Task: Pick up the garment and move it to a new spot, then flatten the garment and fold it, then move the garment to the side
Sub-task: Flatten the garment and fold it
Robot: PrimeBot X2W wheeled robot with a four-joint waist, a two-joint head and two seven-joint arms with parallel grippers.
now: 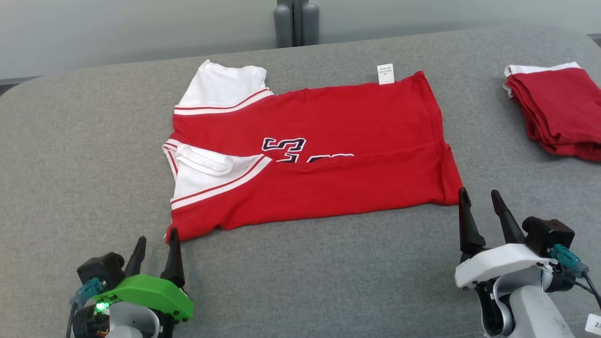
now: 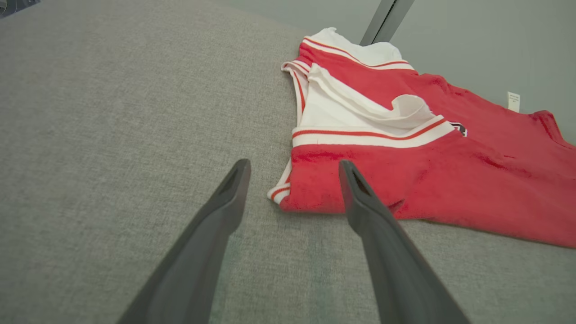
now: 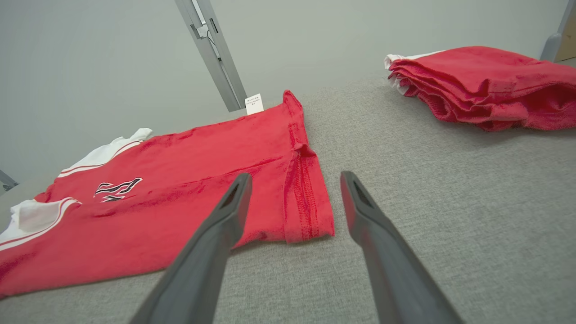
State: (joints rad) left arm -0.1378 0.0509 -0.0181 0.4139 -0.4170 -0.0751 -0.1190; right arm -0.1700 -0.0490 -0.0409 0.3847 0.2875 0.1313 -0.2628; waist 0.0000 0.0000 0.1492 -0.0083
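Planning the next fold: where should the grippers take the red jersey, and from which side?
Probably its two near corners: the sleeve-end corner for the left gripper, the hem corner for the right gripper. Come in low from the robot's side; the jersey lies flat, its folded near edge faces both open grippers.

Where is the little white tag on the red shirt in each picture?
Head view: the white tag sticks out past the far edge of the red shirt, right of centre, near the top.
Left wrist view: far right, upper part.
Right wrist view: upper middle, slightly left.
Shared landmark: the grey post beyond the shirt.
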